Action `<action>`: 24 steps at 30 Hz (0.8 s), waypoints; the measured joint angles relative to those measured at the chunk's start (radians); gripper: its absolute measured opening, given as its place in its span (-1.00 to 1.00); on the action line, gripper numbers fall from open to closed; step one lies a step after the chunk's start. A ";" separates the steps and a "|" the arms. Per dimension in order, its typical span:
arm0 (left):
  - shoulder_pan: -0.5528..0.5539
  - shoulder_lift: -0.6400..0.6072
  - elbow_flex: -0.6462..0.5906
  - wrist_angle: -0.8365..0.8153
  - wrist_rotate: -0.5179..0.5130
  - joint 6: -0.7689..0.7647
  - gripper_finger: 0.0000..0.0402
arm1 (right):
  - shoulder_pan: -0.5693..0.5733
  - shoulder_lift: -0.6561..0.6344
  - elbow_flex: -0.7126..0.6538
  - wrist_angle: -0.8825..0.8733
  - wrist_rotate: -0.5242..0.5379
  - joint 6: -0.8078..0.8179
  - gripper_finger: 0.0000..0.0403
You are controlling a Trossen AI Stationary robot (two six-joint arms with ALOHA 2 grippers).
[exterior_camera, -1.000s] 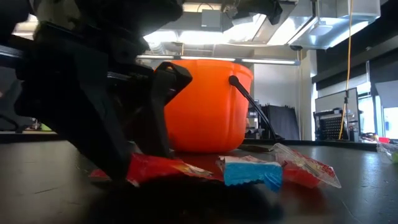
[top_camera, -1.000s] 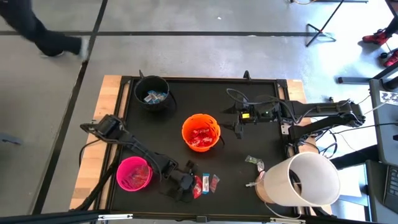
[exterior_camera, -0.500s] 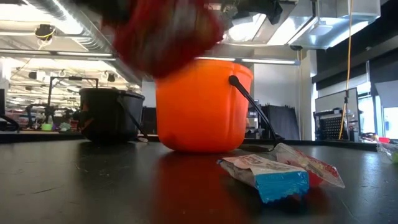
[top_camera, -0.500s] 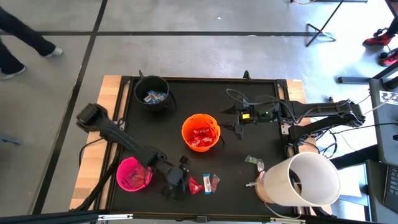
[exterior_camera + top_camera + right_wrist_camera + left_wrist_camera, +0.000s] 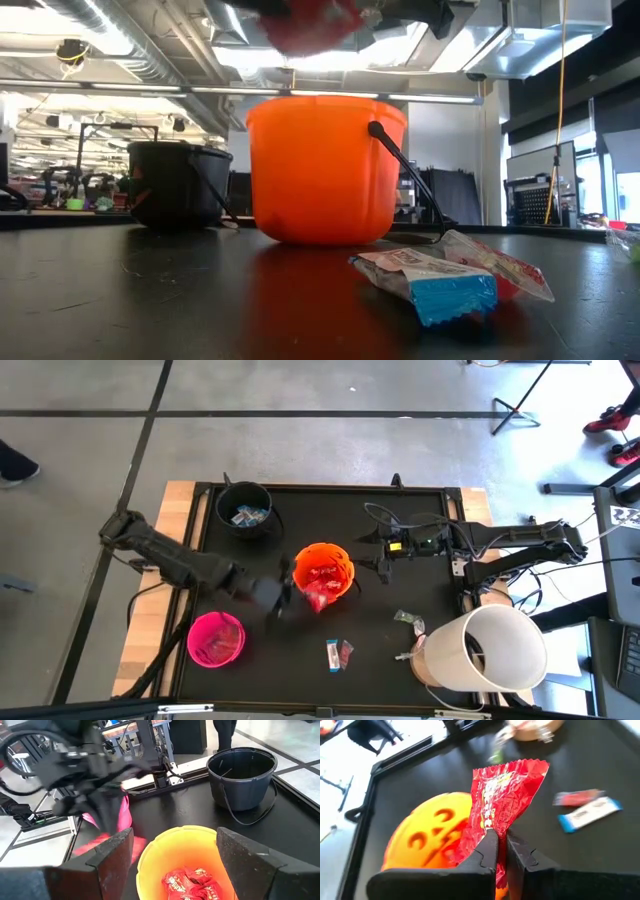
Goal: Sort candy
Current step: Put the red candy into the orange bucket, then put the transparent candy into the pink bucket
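High view: the left end effector (image 5: 283, 598), at centre frame, has travelled from the lower middle of the tabletop (image 5: 400, 560), where it stood a second ago, to the left rim of the orange bucket (image 5: 323, 572); a red packet (image 5: 316, 598) hangs at that rim, so one sweet is lifted and, by judgement, about to be dropped among its like. A blue-and-white bar (image 5: 332, 654) and a second red packet (image 5: 345, 652) remain at lower centre, with the pink bucket (image 5: 216, 638) lower left and the black bucket (image 5: 245, 508) upper left. The right end effector (image 5: 384, 557) waits right of the orange bucket. Low view: the arm no longer fills the left of the frame; only a red blur shows at top centre, and the two remaining sweets lie at lower right. Left wrist view: alone it shows the fingers pinched fully together on the packet's lower edge, above the bucket. Right wrist view: it shows its own fingers spread wide, holding nothing, and red packets inside the bucket.
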 joint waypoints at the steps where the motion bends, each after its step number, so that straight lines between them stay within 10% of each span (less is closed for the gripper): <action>1: 0.033 0.003 0.000 0.000 0.013 0.007 -0.99 | 0.000 0.000 0.000 0.000 0.000 0.000 0.41; 11: 0.260 0.040 0.000 0.000 0.125 0.003 -0.58 | 0.000 0.000 0.000 -0.001 0.000 0.000 0.41; 24: 0.207 -0.083 0.001 -0.048 0.117 -0.038 -0.24 | 0.006 -0.012 0.035 -0.166 -0.090 -0.007 0.41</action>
